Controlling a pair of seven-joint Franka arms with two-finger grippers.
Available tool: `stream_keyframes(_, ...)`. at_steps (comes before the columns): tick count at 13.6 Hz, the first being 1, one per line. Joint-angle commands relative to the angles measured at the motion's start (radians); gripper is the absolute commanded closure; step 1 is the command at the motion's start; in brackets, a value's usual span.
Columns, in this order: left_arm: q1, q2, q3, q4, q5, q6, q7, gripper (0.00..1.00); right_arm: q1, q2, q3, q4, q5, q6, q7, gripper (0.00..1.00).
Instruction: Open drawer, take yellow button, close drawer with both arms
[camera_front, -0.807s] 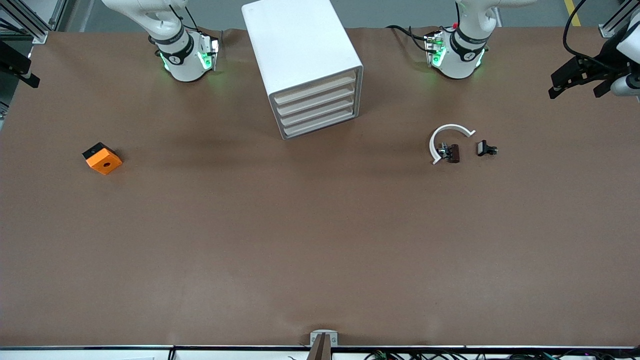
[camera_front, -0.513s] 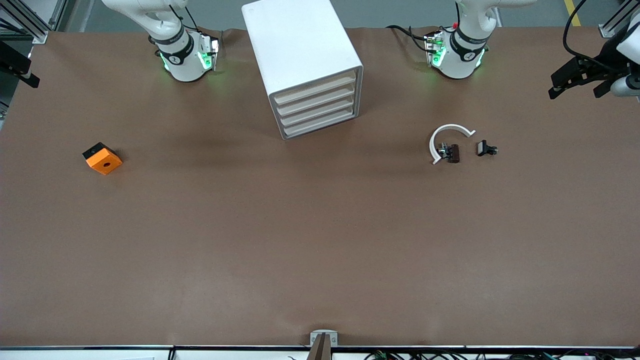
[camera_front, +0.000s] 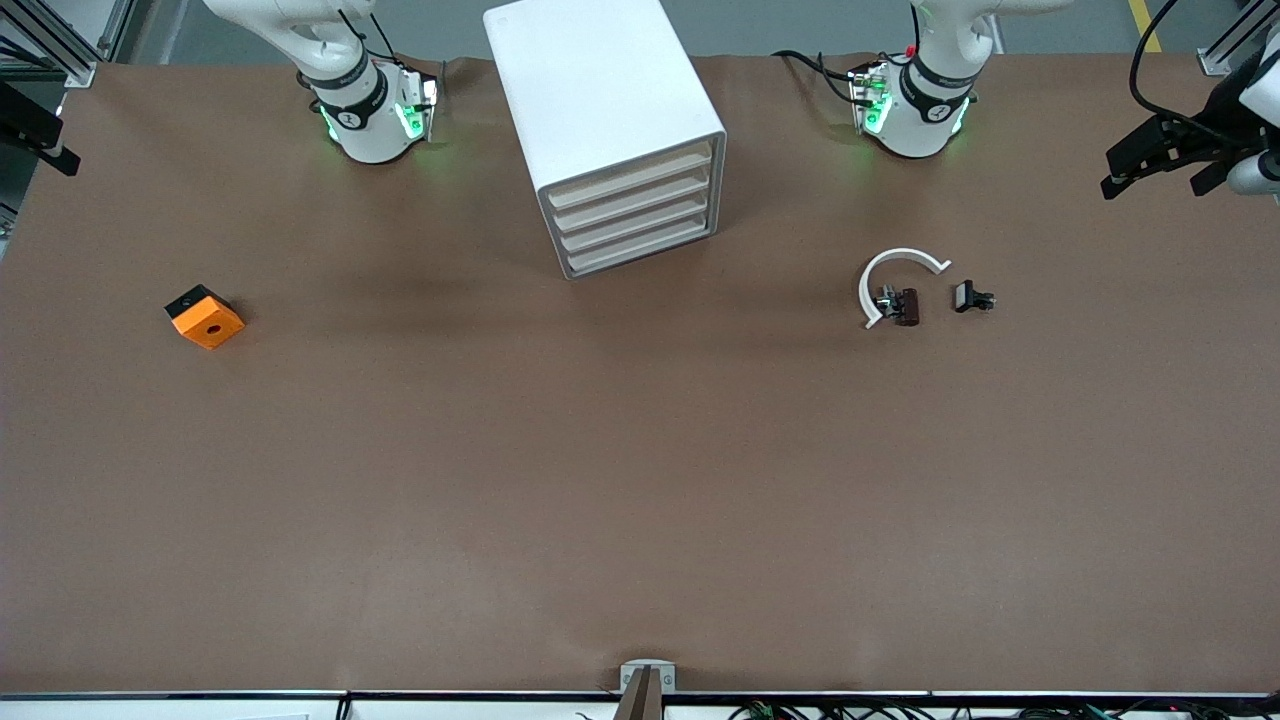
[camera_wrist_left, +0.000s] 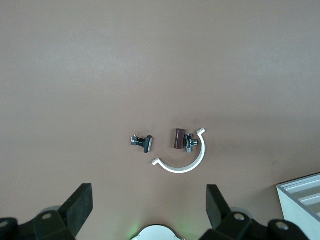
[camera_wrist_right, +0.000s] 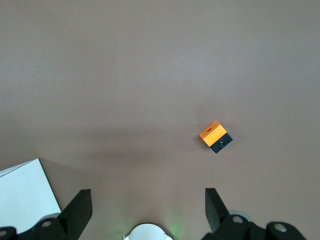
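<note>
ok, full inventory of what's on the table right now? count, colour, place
cabinet: 1, white, between the two arm bases, four drawers
drawer: 1, cream front, top of the four, closed like the rest
orange block: 1, orange with a black side and a black hole, toward the right arm's end
white arc: 1, white, toward the left arm's end
small black parts: 2, one inside the arc, one beside it
button: not visible
table: 1, brown surface
left gripper: 1, black, open, high over the arc and black parts
right gripper: 1, black, open, high over the table near the orange block
</note>
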Motion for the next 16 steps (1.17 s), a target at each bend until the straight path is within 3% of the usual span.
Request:
stream_keyframes(1, 0.025, 0.014, -0.002, 0.026, -0.002, -0.025, 0.003, 0.0, -0.018, -0.002, 0.002, 0.004, 0.001, -0.004, -0.015, 0.0)
stream_keyframes(6, 0.025, 0.12, -0.016, 0.022, -0.009, -0.071, -0.032, 0.0, -0.019, 0.0, 0.004, 0.004, 0.001, -0.003, -0.015, 0.0)
stream_keyframes(10, -0.006, 0.228, -0.041, 0.016, -0.103, -0.079, -0.184, 0.0, -0.018, 0.0, 0.005, 0.004, 0.001, 0.0, -0.015, 0.0)
stream_keyframes(13, -0.009, 0.314, -0.102, 0.015, -0.103, -0.079, -0.296, 0.0, -0.021, -0.002, 0.004, 0.004, 0.002, -0.001, -0.015, 0.0)
stream_keyframes(16, -0.012, 0.428, -0.211, 0.018, -0.101, -0.066, -0.496, 0.0, -0.022, -0.002, 0.004, 0.005, 0.001, -0.001, -0.015, 0.0)
